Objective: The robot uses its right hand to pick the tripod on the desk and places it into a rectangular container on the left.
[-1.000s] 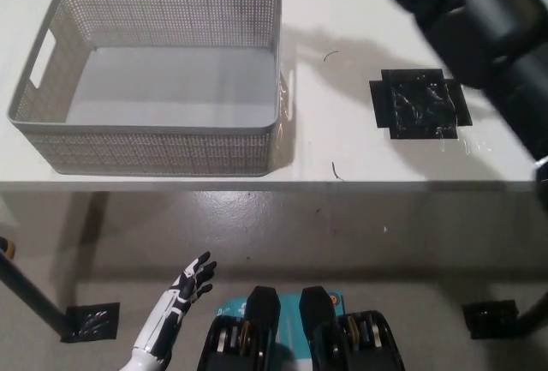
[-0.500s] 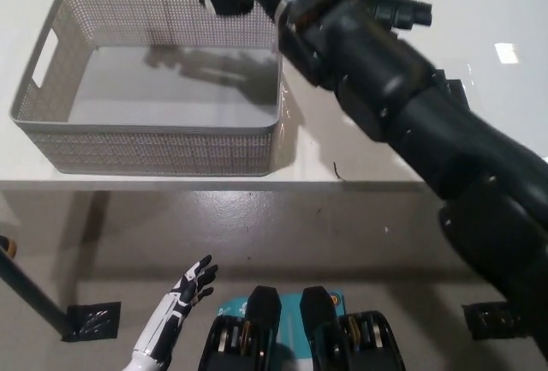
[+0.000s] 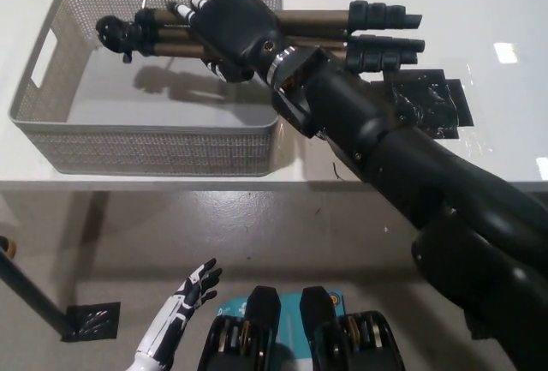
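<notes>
My black right hand [image 3: 233,28] is shut on the tripod [image 3: 163,35], a black and bronze folded tripod held lying sideways above the grey mesh rectangular container [image 3: 154,144]. Its head end points left over the container's inside, and its black feet [image 3: 385,32] stick out to the right past the container's rim. A thin black handle rises from the head end at the top. My white left hand [image 3: 184,302] rests low at the bottom left, below the desk edge, with its fingers apart and nothing in it.
The container stands on the white desk [image 3: 360,161] at the left. A black tape patch [image 3: 424,101] is stuck on the desk to the right, partly behind my right arm. Grey floor and a black desk foot [image 3: 90,320] show below the desk edge.
My right arm has swung left and lower with the tripod, from the top right of the picture to above the container. The left hand has barely moved.
</notes>
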You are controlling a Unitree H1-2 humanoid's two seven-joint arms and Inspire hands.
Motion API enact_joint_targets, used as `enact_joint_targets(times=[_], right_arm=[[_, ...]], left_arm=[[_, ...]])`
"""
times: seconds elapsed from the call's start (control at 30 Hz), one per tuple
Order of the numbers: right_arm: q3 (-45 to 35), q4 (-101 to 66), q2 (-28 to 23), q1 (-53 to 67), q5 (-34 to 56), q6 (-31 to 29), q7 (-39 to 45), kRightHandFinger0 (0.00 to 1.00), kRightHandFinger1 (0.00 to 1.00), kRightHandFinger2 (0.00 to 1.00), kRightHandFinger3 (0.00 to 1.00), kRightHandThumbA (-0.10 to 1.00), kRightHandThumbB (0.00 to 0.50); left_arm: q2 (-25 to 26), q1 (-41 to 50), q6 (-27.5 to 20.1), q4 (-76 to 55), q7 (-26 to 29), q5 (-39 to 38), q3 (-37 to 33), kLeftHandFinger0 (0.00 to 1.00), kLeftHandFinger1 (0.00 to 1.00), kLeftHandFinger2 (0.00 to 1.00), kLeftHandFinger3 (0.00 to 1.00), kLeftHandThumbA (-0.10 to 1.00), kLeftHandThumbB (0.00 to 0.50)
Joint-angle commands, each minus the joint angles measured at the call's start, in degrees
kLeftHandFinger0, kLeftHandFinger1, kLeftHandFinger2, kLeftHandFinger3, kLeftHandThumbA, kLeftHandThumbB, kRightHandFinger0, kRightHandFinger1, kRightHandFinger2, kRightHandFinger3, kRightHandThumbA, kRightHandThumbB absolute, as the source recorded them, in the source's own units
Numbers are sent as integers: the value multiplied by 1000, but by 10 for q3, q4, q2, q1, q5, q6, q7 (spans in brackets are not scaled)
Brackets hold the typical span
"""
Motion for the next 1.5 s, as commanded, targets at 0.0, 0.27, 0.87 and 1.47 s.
enact_joint_targets(times=[0.0,0.27,0.87,1.47], right_arm=[[13,-8,18,-44,-23,2,-47,0,0,267,451,-100,356],[7,-12,51,-44,-7,-45,-87,213,380,680,1000,502,312],[-165,-113,-10,-37,121,-65,13,1000,1000,1000,1000,1000,488],[-561,-899,-242,167,547,79,168,1000,1000,1000,1000,1000,356]], left_arm=[[6,-4,-16,-7,-8,6,-5,1000,1000,1000,1000,1000,500],[9,-11,-15,-10,-8,15,-12,1000,1000,1000,1000,1000,500],[7,-10,13,-24,-18,17,-17,1000,1000,1000,1000,1000,500],[5,-18,-6,-10,-8,7,-3,1000,1000,1000,1000,1000,500]])
